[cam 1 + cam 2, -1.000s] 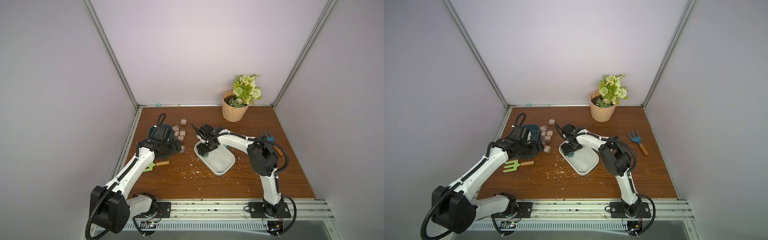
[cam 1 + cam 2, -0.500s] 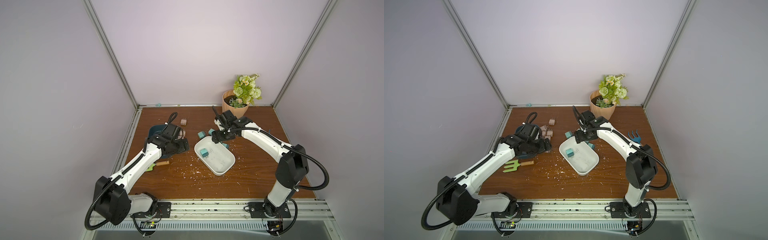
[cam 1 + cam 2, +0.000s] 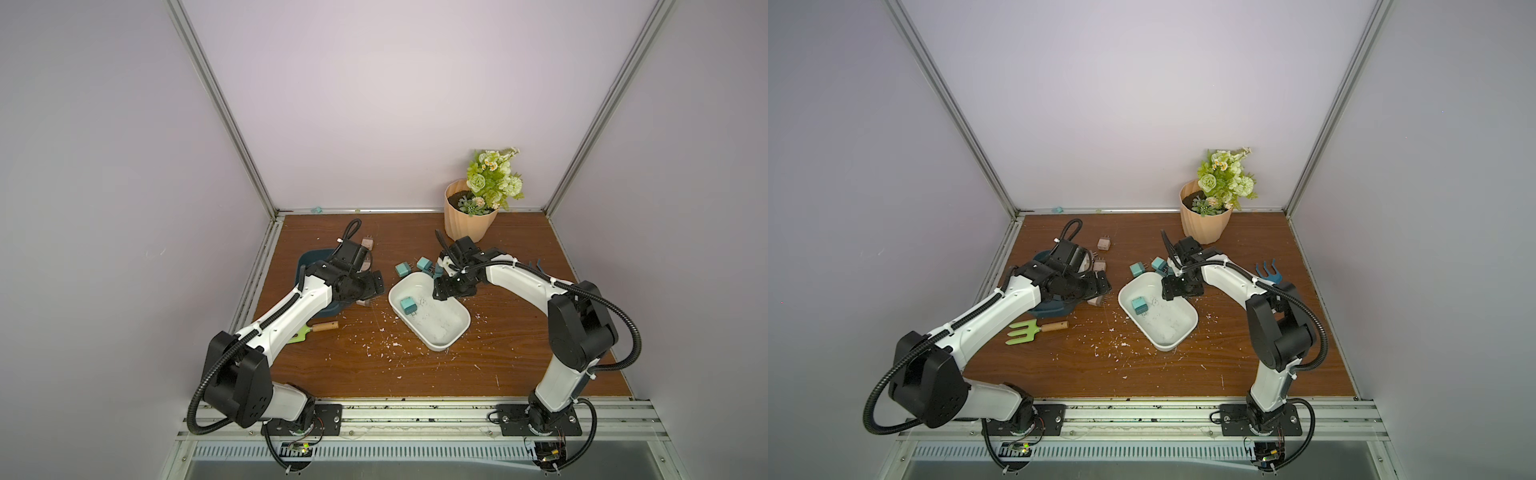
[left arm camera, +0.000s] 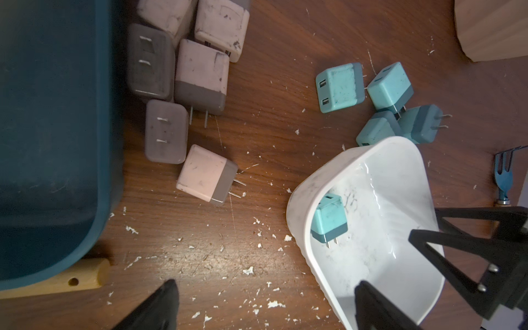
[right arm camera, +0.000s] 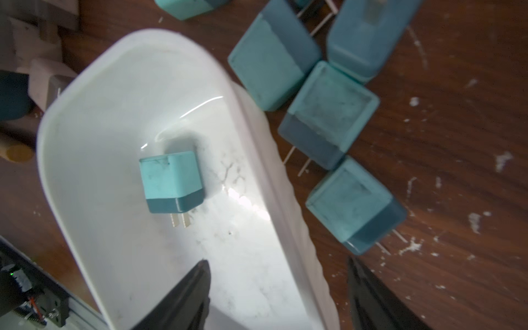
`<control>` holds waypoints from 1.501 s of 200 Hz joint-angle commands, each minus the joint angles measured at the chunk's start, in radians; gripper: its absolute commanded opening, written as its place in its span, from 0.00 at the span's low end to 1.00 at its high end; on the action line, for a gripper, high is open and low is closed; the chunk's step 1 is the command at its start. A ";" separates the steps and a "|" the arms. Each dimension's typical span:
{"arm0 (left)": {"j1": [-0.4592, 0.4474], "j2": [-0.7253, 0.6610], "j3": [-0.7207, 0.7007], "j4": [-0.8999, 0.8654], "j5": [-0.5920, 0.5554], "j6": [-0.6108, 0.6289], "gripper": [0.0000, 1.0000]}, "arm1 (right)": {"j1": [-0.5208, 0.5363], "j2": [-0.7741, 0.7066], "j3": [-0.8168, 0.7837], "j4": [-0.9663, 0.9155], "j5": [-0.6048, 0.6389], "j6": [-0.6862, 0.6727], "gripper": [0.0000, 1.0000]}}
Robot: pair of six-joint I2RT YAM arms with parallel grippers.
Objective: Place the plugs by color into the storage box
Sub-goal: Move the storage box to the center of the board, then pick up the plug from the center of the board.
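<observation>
top views, white box (image 3: 442,326): middle of the table (image 3: 374,365), one teal plug (image 3: 408,305) lying in it
top views, loose teal plugs (image 3: 1137,269): on the wood just past its far end
top views, pink plugs (image 3: 1104,244): left side, next to the blue box (image 3: 311,264)
left wrist, left gripper (image 4: 265,283): jaws spread wide, nothing in them, above the table between the boxes
left wrist, pink plugs: six, bunched against the blue box
right wrist, right gripper (image 5: 277,261): jaws apart and empty, one over the white box, one over the table
right wrist, loose teal plugs: crowded against the box's outer wall
</observation>
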 commanded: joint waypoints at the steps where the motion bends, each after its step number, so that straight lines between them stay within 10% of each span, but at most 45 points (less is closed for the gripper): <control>1: -0.002 -0.004 0.016 0.002 -0.006 -0.007 0.97 | 0.070 -0.003 0.005 0.050 -0.126 0.049 0.76; 132: 0.016 -0.026 -0.055 -0.005 -0.027 -0.103 0.97 | -0.041 0.040 0.224 -0.153 0.208 0.007 0.86; 300: 0.053 0.040 -0.093 -0.005 0.030 -0.134 0.97 | -0.067 0.228 0.211 -0.100 0.258 -0.170 0.89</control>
